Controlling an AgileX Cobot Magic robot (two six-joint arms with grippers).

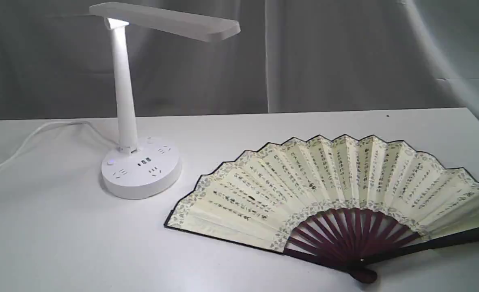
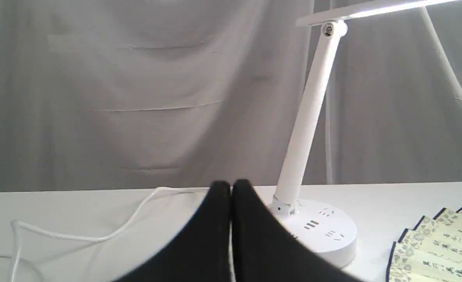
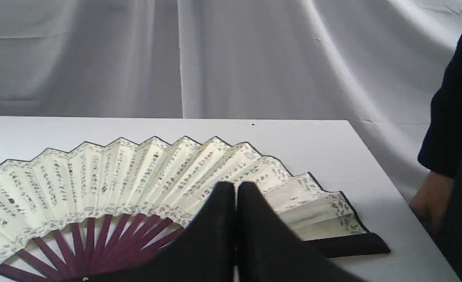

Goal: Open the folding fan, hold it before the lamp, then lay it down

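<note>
Flat, the pleated paper folding fan (image 1: 337, 190) shows maroon wooden ribs.

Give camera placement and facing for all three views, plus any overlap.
Exterior: off the arms, slightly above the table, facing the grey curtain; sees the lamp and the open folding fan lying flat; no robot parts show.
Left wrist: low near the table, facing the lamp; the shut left gripper shows.
Right wrist: low, facing across the folding fan to the curtain; the shut right gripper shows, and a bystander's hand beside the table.
Shared: folding fan in all three; lamp only in exterior and left wrist.
</note>
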